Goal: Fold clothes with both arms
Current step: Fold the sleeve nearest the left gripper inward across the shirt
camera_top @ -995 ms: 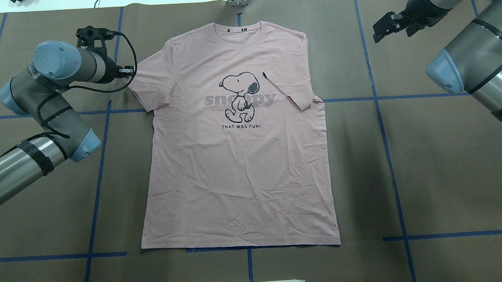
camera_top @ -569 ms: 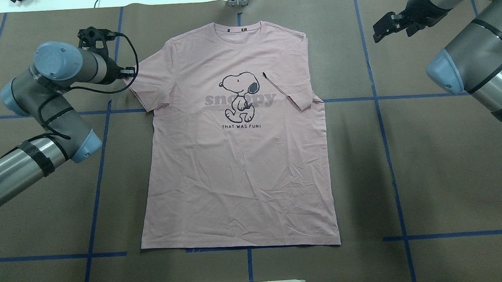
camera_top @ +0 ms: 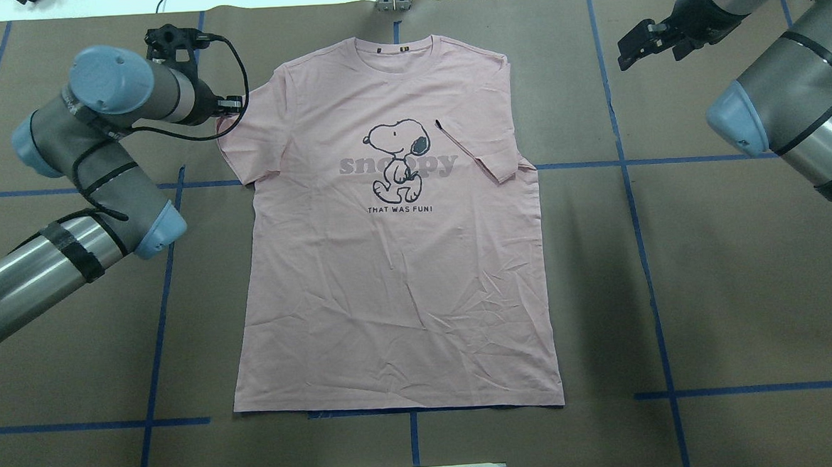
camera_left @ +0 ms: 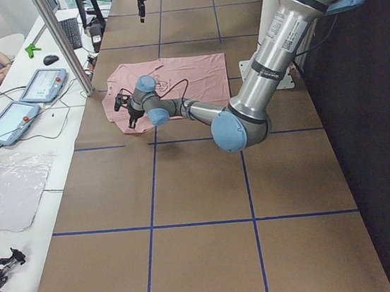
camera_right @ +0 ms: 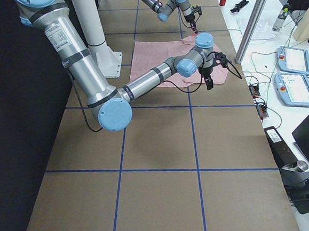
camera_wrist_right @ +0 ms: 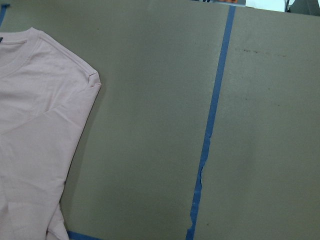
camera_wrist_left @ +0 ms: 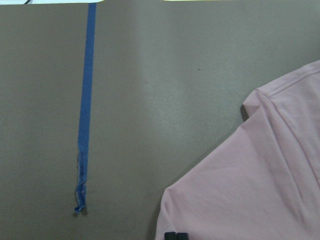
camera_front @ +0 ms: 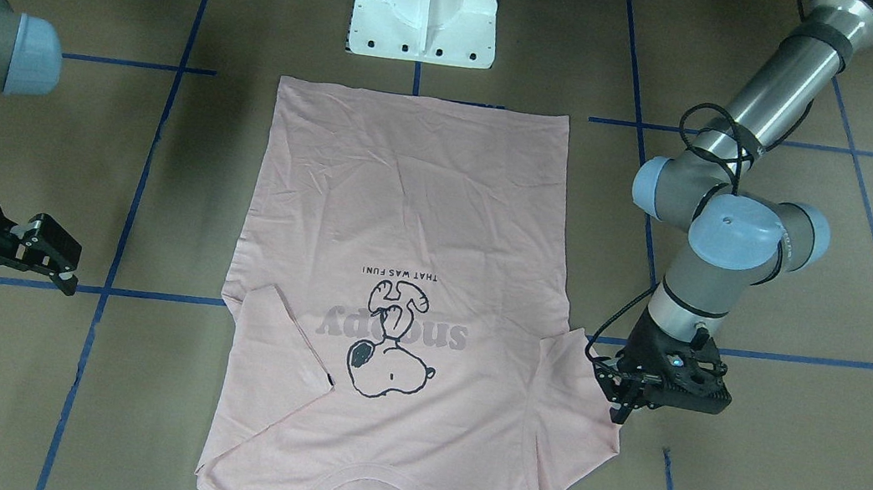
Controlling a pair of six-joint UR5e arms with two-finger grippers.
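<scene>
At the tips of the left gripper [camera_front: 621,396]: a slim pinch on a sleeve hem that may slip.
Front-facing view: the T-shirt [camera_front: 406,216] lies flat, print up, with its sleeve [camera_front: 581,399] edge right at those tips. The right gripper [camera_front: 64,257] hangs with jaws apart and empty, well clear of the cloth, so nothing pins the shirt if it drags. Overhead view: the opposite sleeve [camera_top: 479,152] is already folded over the chest, far from the left gripper, and a hard sideways tug could undo it. Left wrist view: the fingertips [camera_wrist_left: 170,236] look pressed together on the hem's very edge, apparently clamping it, perhaps one layer only. Right wrist view: only the shoulder [camera_wrist_right: 70,75] shows, off to one side of that gripper.
</scene>
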